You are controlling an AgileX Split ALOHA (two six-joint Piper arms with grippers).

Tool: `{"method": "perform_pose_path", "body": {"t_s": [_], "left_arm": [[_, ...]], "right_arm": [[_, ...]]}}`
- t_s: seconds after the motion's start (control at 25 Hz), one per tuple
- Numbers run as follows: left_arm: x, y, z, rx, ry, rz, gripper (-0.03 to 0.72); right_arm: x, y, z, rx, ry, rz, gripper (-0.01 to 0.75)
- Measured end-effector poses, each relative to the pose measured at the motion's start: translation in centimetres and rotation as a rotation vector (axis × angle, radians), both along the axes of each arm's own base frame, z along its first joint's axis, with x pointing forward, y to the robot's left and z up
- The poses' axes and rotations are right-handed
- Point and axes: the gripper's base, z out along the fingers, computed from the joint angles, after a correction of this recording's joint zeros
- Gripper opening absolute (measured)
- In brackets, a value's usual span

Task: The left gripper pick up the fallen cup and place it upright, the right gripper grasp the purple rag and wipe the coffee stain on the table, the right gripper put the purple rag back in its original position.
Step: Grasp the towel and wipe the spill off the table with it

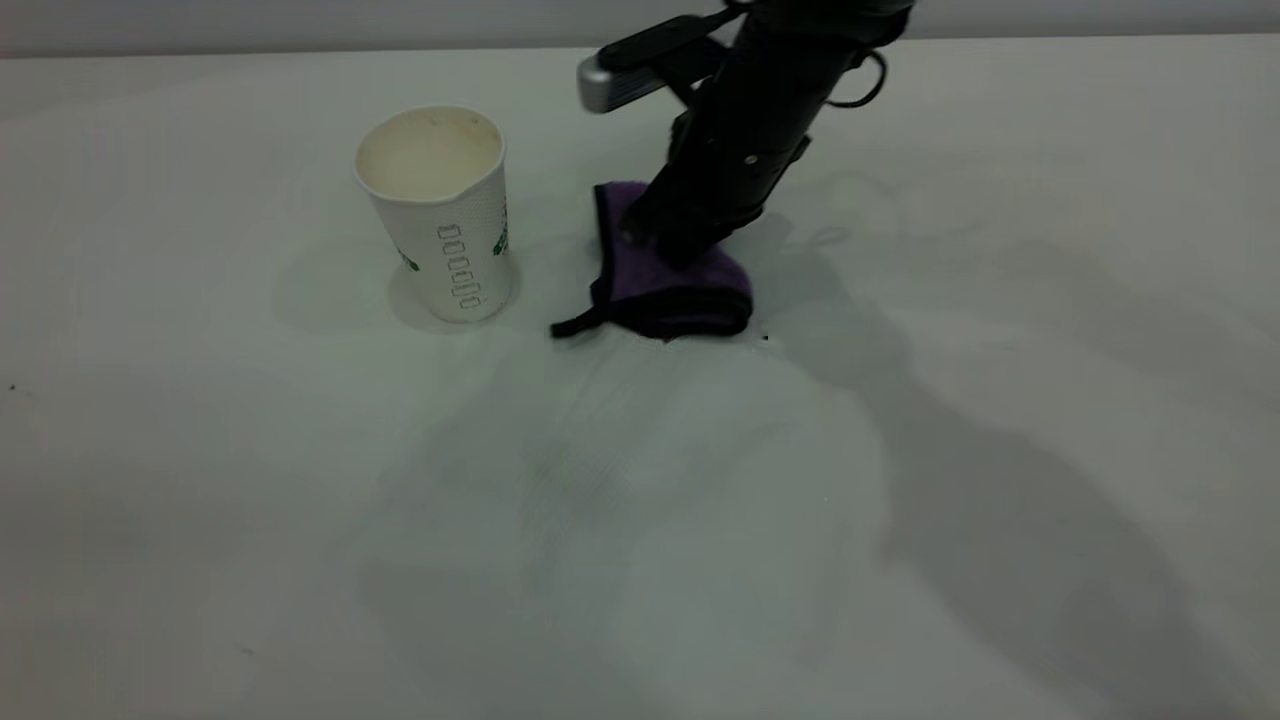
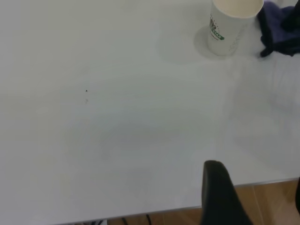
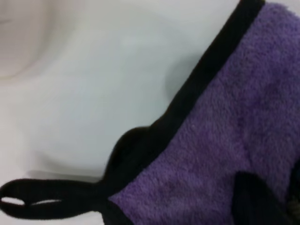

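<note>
The cup (image 1: pixel 438 212) stands upright on the table (image 1: pixel 300 520), mouth up, toward the far edge and left of the middle, with its cream lining showing and green lettering running down its side. Just to its right, apart from it, lies the rag (image 1: pixel 672 283), bunched into a low purple heap with black edging along its front and left side; its black strap loop (image 1: pixel 574 326) trails on the table toward the cup. The right gripper (image 1: pixel 668 243) leans down from the far edge and presses into the top of the rag, its fingertips sunk in the cloth, so whether the jaws pinch the rag or only rest on it cannot be told; the right wrist view shows the purple pile close up with one dark finger (image 3: pixel 255 199) against it. A silver-grey plate (image 1: pixel 620 78) juts from the arm above the rag. No stain shows around the rag; only faint grey smears mark the table in front of it, and a tiny dark speck (image 1: pixel 766 338) sits by its right end. The left gripper (image 2: pixel 220 194) hangs over the table's near-left edge, well apart from the cup; only one black finger shows, but its jaws are partly open.
</note>
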Motion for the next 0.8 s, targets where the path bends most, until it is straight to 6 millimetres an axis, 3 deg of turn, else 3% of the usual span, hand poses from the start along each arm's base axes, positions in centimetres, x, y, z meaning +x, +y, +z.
{"method": "perform_pose_path", "body": {"t_s": [0.48, 0.64, 0.8], "left_arm": [[0.0, 0.0, 0.0, 0.0, 0.0, 0.0, 0.455], [0.0, 0.0, 0.0, 0.0, 0.0, 0.0, 0.455], [0.0, 0.0, 0.0, 0.0, 0.0, 0.0, 0.455]], "right_arm": [[-5.7, 4.5, -0.3, -0.016, 0.305, 0.15, 0.048], [-8.0, 5.3, -0.6, -0.052, 0.44, 0.218, 0.048], [-8.7, 5.6, -0.7, -0.065, 0.473, 0.24, 0.049]]}}
